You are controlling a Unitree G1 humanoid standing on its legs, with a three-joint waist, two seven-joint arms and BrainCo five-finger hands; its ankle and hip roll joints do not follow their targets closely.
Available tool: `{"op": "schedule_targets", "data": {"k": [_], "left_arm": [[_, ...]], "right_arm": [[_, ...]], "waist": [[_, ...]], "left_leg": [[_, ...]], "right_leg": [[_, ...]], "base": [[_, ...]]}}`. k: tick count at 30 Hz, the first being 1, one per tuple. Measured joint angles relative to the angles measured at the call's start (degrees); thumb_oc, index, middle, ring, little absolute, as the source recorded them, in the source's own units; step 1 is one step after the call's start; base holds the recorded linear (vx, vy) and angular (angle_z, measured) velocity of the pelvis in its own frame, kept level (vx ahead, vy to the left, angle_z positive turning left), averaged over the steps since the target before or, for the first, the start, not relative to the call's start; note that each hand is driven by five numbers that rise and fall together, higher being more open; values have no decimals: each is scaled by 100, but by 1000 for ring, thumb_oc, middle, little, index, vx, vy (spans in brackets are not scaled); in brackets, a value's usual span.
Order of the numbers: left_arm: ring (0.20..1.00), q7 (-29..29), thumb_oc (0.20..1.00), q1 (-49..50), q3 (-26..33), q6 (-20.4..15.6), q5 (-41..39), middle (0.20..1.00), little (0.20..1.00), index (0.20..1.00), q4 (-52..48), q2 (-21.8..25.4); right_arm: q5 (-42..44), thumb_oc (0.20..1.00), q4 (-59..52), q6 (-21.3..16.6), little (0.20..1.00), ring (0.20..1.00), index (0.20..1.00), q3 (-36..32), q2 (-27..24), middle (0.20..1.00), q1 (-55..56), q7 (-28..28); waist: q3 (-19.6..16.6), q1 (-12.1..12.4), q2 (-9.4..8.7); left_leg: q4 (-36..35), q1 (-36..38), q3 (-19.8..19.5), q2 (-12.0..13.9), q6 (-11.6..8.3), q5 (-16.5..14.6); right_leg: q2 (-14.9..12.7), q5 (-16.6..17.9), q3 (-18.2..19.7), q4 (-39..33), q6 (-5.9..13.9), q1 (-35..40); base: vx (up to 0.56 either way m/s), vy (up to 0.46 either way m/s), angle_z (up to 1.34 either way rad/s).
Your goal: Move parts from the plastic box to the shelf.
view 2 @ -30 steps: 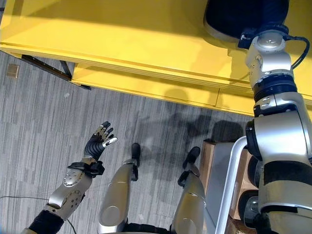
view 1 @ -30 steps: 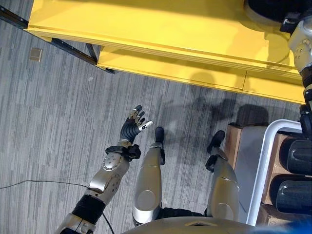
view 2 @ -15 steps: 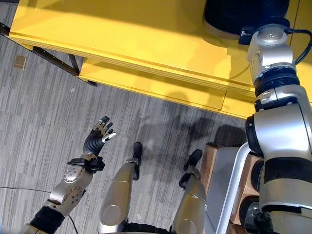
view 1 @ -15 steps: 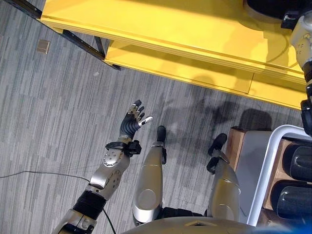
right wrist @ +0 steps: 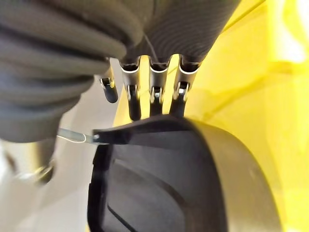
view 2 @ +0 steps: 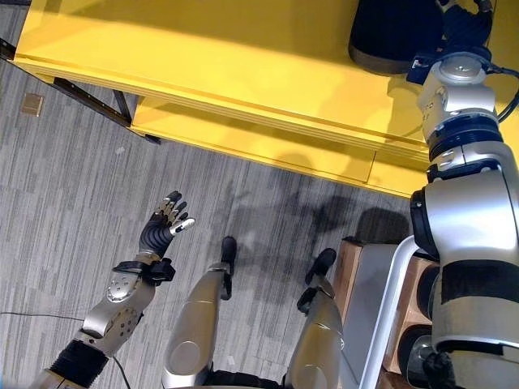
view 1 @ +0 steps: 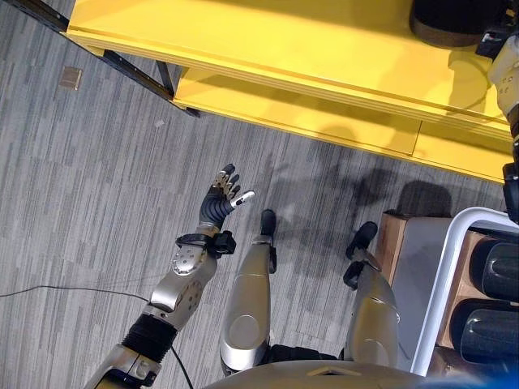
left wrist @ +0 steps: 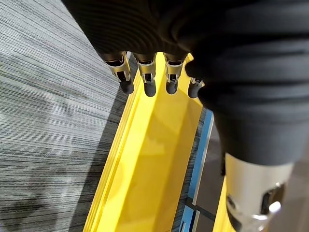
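Bare yellow shelf (view 2: 203, 57) left of the dark part (view 2: 393, 36), open floor (view 1: 97, 178) below.

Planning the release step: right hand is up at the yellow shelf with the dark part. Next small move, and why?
Probably finish opening the fingers, then draw the hand away from the dark part. The right hand has its fingers nearly straight at the part's rim, and the head views show the part already over the shelf top. The left hand hangs open over the floor, idle. Whether the part already rests flat isn't visible.
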Motion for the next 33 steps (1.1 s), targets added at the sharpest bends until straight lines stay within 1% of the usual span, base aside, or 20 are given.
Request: {"op": "schedule_targets", "data": {"k": [11,20,24,25,26,27,28,29,30,33], "left_arm": [[1000,0,1000,-33,-37,0,-3,1000,1000,1000,0,97],[1000,-9,1000,-35,-41,1,-7,1000,1000,1000,2,211],[1000,-24,1000,-21,-28,4,-8,1000,1000,1000,9,233],[1000,-34,1000,46,25,7,-8,1000,1000,1000,9,248],[1000,-37,1000,102,36,19,-7,1000,1000,1000,10,248],[1000,-43,1000,158,43,35,-8,1000,1000,1000,18,246],[1000,-44,1000,204,42,44,-8,1000,1000,1000,29,246],[1000,-41,1000,223,61,54,-7,1000,1000,1000,30,247],[1000,-43,1000,255,68,70,-5,1000,1000,1000,35,243],[1000,-42,1000,447,166,147,0,1000,1000,1000,35,161]], "right_arm": [[0,1000,-136,-14,1000,1000,1000,3,-3,1000,-172,-14],[-5,1000,-1194,-62,1000,1000,1000,44,-2,1000,-173,-137],[-11,1000,-1739,-98,1000,1000,1000,40,15,1000,-169,-250],[-36,1000,-2327,-170,1000,1000,1000,50,17,1000,-43,-274],[-73,1000,-3110,-250,1000,1000,1000,-162,54,1000,465,-323],[-133,1000,-3770,-304,1000,1000,1000,-367,62,1000,904,-340],[-201,1000,-4034,-380,1000,1000,1000,-404,85,1000,1159,-351],[-238,1000,-4193,-438,1000,1000,1000,-501,201,1000,1370,-361],[-235,1000,-4554,-482,1000,1000,1000,-771,461,1000,1834,-392],[-241,1000,-5709,-506,1000,1000,1000,-935,772,1000,3262,-346]], "waist": [[-2,-19,2],[-2,-110,2],[-5,-228,-1],[-111,-296,-60],[-358,-385,-182],[-439,-361,-231],[-544,-358,-265],[-611,-413,-292],[-675,-473,-321],[-904,-528,-320]], "left_leg": [[52,7,23,2,1,-1],[143,63,55,-4,30,-4],[133,331,68,13,47,-28],[98,397,99,27,44,-45],[44,431,143,50,30,-49],[32,501,167,73,25,-54],[24,533,189,94,23,-79],[-7,611,206,105,12,-87],[-86,778,206,107,9,-87],[-293,1099,247,130,-25,-87]], "right_leg": [[3,32,40,2,3,3],[-2,90,90,3,-4,71],[36,92,85,-152,-6,402],[66,117,86,-286,31,486],[112,166,97,-418,21,524],[140,194,100,-465,14,609],[162,196,107,-513,19,632],[183,218,111,-555,4,704],[207,226,113,-627,11,861],[251,216,108,-760,46,1139]], "base": [[0,0,0],[-29,6,-1],[6,-5,-2],[35,-14,-15],[36,-12,-16],[34,-18,-17],[25,-24,-14],[17,-42,-10],[15,-53,-5],[15,-51,-5]]}}
